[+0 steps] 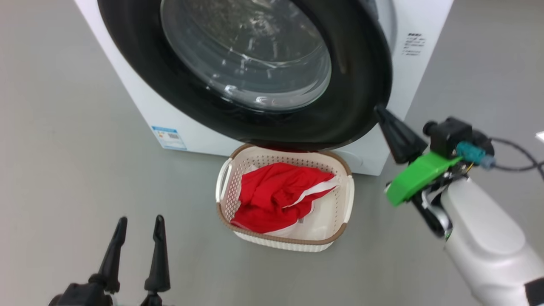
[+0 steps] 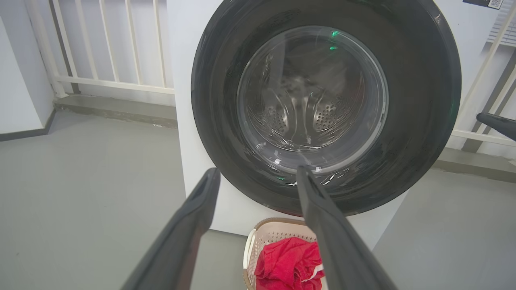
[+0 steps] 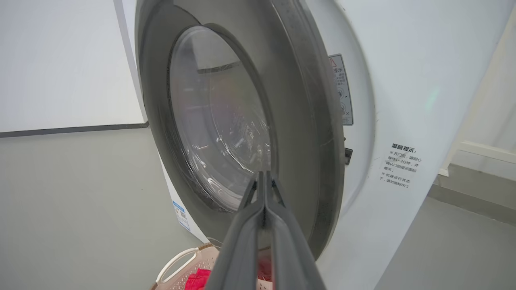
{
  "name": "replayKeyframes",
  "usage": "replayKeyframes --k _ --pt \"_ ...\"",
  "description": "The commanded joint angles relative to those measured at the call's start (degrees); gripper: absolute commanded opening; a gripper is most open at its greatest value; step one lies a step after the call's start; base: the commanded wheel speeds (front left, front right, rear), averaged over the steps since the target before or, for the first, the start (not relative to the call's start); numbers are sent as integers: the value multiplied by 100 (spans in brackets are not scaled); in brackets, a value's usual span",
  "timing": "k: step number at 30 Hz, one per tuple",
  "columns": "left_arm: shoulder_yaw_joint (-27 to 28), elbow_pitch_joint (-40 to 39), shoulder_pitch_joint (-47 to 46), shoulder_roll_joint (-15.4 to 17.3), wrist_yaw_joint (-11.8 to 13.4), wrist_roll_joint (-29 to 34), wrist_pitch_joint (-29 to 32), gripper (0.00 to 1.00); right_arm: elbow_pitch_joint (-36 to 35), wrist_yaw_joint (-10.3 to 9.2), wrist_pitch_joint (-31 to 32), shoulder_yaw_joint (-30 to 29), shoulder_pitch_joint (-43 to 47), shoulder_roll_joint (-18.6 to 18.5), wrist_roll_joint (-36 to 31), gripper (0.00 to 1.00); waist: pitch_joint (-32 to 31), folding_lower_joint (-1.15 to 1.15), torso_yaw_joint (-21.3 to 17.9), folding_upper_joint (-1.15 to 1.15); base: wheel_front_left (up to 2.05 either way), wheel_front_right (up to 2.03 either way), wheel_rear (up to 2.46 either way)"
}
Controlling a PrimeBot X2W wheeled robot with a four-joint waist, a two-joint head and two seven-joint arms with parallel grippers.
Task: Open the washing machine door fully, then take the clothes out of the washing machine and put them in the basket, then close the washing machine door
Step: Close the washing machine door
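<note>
Head view: washing machine door (image 1: 361,63) looms over the basket (image 1: 349,193), which sits on the floor (image 1: 63,170) just in front of the washing machine (image 1: 140,97). Basket's far rim is tucked under the door's bottom edge. Clothes (image 1: 276,195) lie inside the basket, red w/ white trim, bunched toward its left side. Left end effector (image 1: 140,221) is low left, fingers spread, nothing btwn them, well apart from the basket. Right end effector (image 1: 378,111) has fingers pressed together, empty, tip at the door's lower-right rim.

Right wrist view, side-on, makes plain what head view flattens: door is ajar, w/ a narrow gap btwn its rim and the machine front. A small dark catch (image 3: 348,155) and printed labels (image 3: 399,165) sit beside that gap. Left wrist view gives the perforated drum (image 2: 298,117) thru the glass, where head view gets mostly glare, plus a white railing (image 2: 109,80) behind the machine.

Hard to tell: whether the right tip actually touches the rim; it looks so in head view, can't confirm. Drum interior is mostly reflections. Basket is cut off at the bottom in both wrist views, and the machine's top is cut off in head view.
</note>
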Motion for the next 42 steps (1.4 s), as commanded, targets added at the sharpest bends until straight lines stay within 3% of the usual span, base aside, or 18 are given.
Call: replayKeyframes --k 1,21,34,42 --pt "143 -138 -265 28 41 -24 -69 100 -53 36 -37 104 -247 -40 77 0 185 0 162 0 0 0 0" --pt "-98 -61 -779 27 79 -217 -69 100 837 36 -37 653 -2082 -666 466 0 983 0 480 0 0 0 0" --pt "-280 56 -1116 27 72 -276 -69 100 1559 36 -37 685 -3156 -740 546 0 1410 0 558 0 0 0 0" --pt "-240 130 -1166 27 72 -248 -69 100 1741 36 -37 806 -3332 -611 351 0 1369 0 456 0 0 0 0"
